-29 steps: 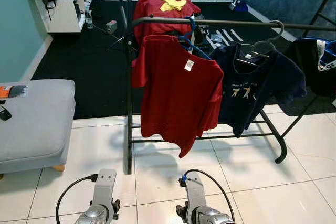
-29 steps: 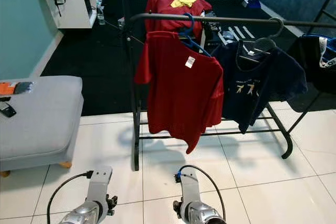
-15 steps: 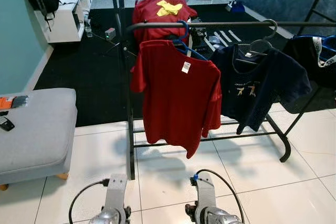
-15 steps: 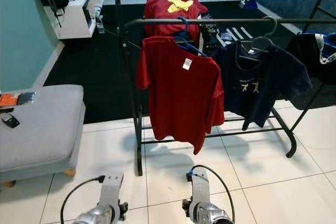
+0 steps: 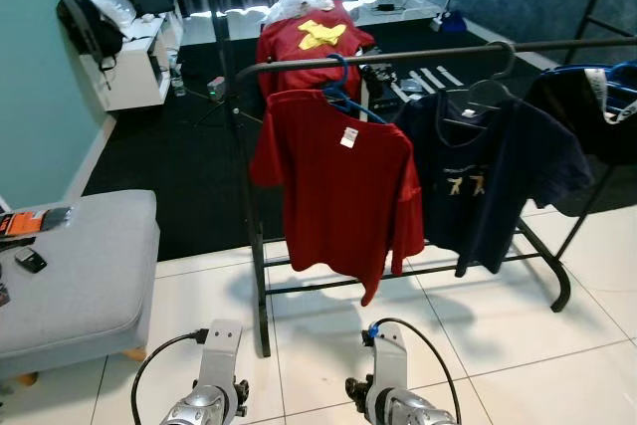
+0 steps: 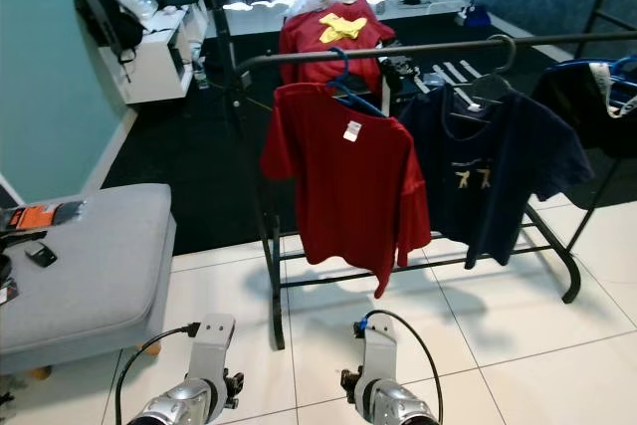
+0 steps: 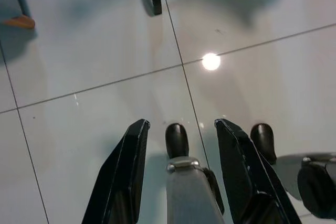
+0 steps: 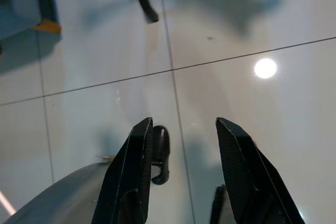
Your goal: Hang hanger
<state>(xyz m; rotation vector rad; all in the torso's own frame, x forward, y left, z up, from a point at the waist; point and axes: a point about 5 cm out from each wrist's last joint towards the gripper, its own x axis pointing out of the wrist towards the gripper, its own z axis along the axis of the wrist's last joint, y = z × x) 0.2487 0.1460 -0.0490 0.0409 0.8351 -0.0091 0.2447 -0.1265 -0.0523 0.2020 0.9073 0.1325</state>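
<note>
Right now I see both arms hanging low at the near edge of the scene, above the white tiled floor [image 5: 557, 345]. My left gripper [image 7: 181, 174] has its 2 black fingers spread well apart with nothing between them, pointing down at the tiles; the right gripper [image 8: 184, 174] is the same, fingers parted and holding nothing. Neither touches anything.

Ahead of me stands a black clothes rack [image 5: 261, 276], its top rail running left to right. On the rail hangs a blue hanger [image 5: 338, 82] carrying a red T-shirt [image 5: 338, 191] with a white tag at the collar. Just to its right, a dark hanger [image 5: 488, 87] carries a navy T-shirt [image 5: 493, 176] with a small pale print on the chest. At the far right edge, another dark garment [image 5: 597, 116] with a white printed band hangs on the same rail.

Behind the rack, on the far side, a second red garment [image 5: 311, 37] with a yellow patch is draped over something I cannot identify. To the near left sits a grey padded bench [image 5: 75, 266] with a few small items at its left end. Farther left is a white shelf unit [image 5: 134, 67] with a black bag [image 5: 85, 27] beside it, on a dark carpet [image 5: 169, 166].
</note>
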